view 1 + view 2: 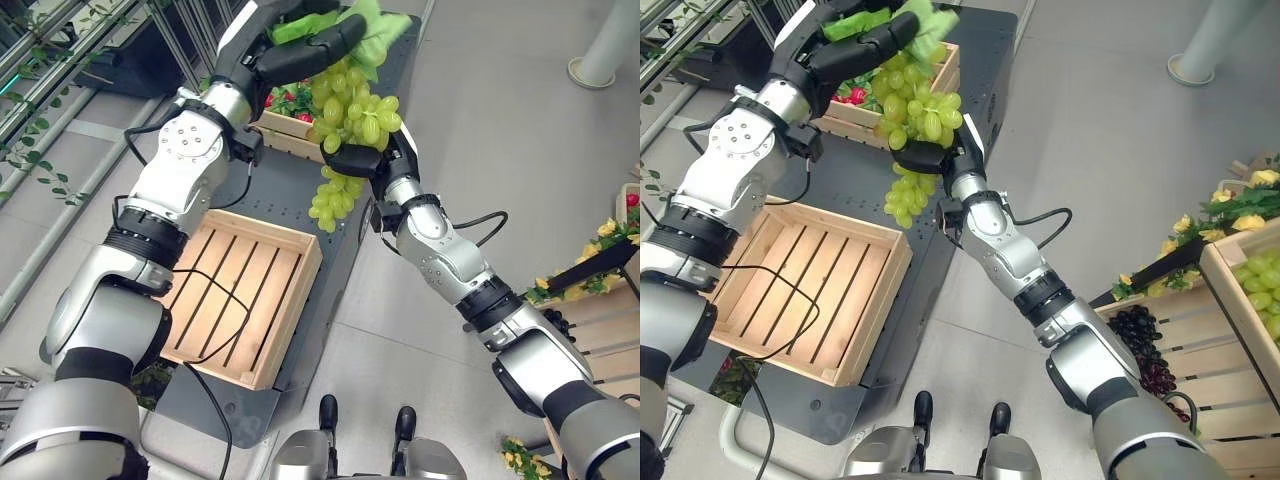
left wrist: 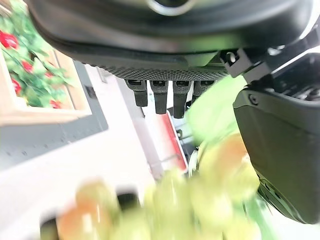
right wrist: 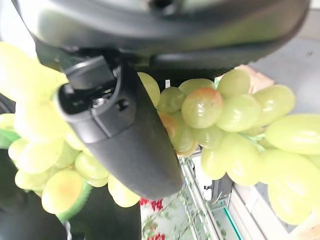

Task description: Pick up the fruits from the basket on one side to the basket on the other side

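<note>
A large bunch of green grapes [image 1: 350, 105] with green leaves at its top hangs in the air above the dark platform [image 1: 285, 195]. My left hand [image 1: 300, 55] is at the bunch's top, thumb and fingers open at the leafy stem end. My right hand [image 1: 358, 158] comes in from below and the right, curled round the middle of the bunch, with a lower cluster [image 1: 332, 203] dangling under it. In the right wrist view the thumb [image 3: 130, 140] presses against the grapes [image 3: 240, 110]. An empty wooden crate [image 1: 240, 300] lies below and to the left of the bunch.
A second wooden crate [image 1: 285, 125] with red fruit and leaves stands at the platform's far end, just behind the hands. Wooden crates at the right hold green grapes [image 1: 1262, 280] and dark grapes [image 1: 1140, 345], with yellow flowers [image 1: 1240, 200] beside them. Grey floor lies between.
</note>
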Controlling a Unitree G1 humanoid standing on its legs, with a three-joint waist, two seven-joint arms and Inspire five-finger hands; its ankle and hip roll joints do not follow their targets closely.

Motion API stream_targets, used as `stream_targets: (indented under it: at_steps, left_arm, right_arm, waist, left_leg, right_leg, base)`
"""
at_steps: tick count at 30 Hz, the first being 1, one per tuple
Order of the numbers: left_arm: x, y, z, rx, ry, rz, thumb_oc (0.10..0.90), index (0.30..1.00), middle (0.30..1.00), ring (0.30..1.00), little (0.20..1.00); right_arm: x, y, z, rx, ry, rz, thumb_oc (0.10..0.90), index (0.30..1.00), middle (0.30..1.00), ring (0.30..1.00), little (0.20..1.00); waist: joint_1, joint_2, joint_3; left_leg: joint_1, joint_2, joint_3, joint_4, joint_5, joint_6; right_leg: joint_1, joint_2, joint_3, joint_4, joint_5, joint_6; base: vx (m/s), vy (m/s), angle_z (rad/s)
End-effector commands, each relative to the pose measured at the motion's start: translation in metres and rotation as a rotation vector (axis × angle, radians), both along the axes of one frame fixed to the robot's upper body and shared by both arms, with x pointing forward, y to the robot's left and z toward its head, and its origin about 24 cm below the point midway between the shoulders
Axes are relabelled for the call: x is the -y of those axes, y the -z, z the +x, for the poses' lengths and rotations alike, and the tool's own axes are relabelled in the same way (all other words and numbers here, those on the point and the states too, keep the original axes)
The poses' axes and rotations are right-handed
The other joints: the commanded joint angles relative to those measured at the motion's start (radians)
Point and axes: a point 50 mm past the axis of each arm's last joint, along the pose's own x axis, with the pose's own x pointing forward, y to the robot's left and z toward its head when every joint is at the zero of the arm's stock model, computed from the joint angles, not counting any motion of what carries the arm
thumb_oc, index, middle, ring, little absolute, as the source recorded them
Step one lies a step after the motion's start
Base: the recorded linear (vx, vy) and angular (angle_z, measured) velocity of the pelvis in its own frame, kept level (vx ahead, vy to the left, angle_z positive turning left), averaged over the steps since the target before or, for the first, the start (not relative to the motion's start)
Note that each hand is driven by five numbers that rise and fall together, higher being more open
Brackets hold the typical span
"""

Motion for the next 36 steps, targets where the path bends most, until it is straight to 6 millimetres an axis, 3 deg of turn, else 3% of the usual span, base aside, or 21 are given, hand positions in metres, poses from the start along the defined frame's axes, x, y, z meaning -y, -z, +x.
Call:
stream_targets:
  at_steps: [1, 10, 14, 19, 29, 30, 36]
  left_arm:
    - [-0.048, 0.043, 0.005, -0.058, -0.218, -0.111, 0.8, 0.9, 0.9, 0.9, 0.9]
    - [-0.06, 0.068, -0.002, -0.057, -0.239, -0.19, 0.8, 0.9, 0.9, 0.9, 0.9]
    - [-0.053, 0.088, -0.006, -0.09, -0.189, -0.247, 0.8, 0.9, 0.9, 0.9, 0.9]
    - [-0.046, 0.125, -0.015, -0.165, -0.15, -0.286, 0.8, 0.9, 0.9, 0.9, 0.9]
    - [-0.032, 0.217, -0.044, -0.4, -0.179, -0.474, 0.8, 0.9, 0.9, 0.9, 0.9]
    - [-0.024, 0.23, -0.051, -0.414, -0.174, -0.523, 0.8, 0.9, 0.9, 0.9, 0.9]
    - [0.013, 0.257, -0.068, -0.462, -0.118, -0.527, 0.8, 0.9, 0.9, 0.9, 0.9]
  right_arm:
    - [0.017, 0.013, -0.005, 0.053, 0.036, 0.23, 0.4, 0.3, 0.3, 0.3, 0.3]
    - [0.056, 0.047, -0.007, -0.023, 0.123, 0.189, 0.4, 0.3, 0.3, 0.3, 0.3]
    - [0.068, 0.056, -0.01, -0.037, 0.131, 0.133, 0.4, 0.3, 0.3, 0.3, 0.3]
    - [0.089, 0.068, -0.017, -0.041, 0.149, 0.038, 0.4, 0.3, 0.3, 0.3, 0.3]
    - [0.099, 0.049, -0.039, 0.086, 0.064, -0.018, 0.4, 0.3, 0.3, 0.3, 0.3]
    - [0.099, 0.046, -0.045, 0.097, 0.026, 0.013, 0.4, 0.3, 0.3, 0.3, 0.3]
    - [0.1, 0.044, -0.058, 0.094, -0.09, 0.115, 0.4, 0.3, 0.3, 0.3, 0.3]
  waist:
    - [-0.018, 0.001, -0.37]
    - [-0.047, -0.007, -0.364]
    - [-0.055, -0.016, -0.353]
    - [-0.071, -0.028, -0.342]
    - [-0.113, -0.06, -0.328]
    - [-0.124, -0.066, -0.327]
    - [-0.144, -0.081, -0.318]
  left_leg:
    - [-0.023, -0.025, -0.002, -0.001, -0.058, -0.028]
    - [-0.015, -0.02, 0.02, -0.001, -0.064, -0.025]
    - [-0.014, -0.021, 0.025, -0.001, -0.068, -0.022]
    - [-0.009, -0.018, 0.04, -0.001, -0.075, -0.016]
    - [0.011, -0.008, 0.086, -0.001, -0.086, -0.004]
    - [0.014, -0.006, 0.097, -0.001, -0.088, -0.001]
    - [0.024, -0.001, 0.132, -0.001, -0.097, 0.005]
  right_leg:
    - [-0.039, -0.015, 0.035, 0.0, 0.004, -0.01]
    - [-0.043, -0.009, 0.062, 0.0, 0.005, -0.011]
    - [-0.048, -0.007, 0.073, 0.0, 0.006, -0.013]
    - [-0.053, -0.003, 0.093, 0.0, 0.007, -0.012]
    - [-0.061, 0.009, 0.153, 0.0, 0.019, -0.004]
    - [-0.065, 0.012, 0.168, 0.0, 0.022, -0.002]
    - [-0.072, 0.016, 0.2, 0.0, 0.034, 0.006]
  base:
    - [0.0, 0.018, -0.1]
    - [0.01, 0.017, -0.09]
    - [-0.01, 0.02, -0.11]
    - [0.0, 0.028, -0.13]
    - [0.02, 0.031, -0.2]
    - [0.03, 0.036, -0.28]
    - [0.03, 0.038, -0.26]
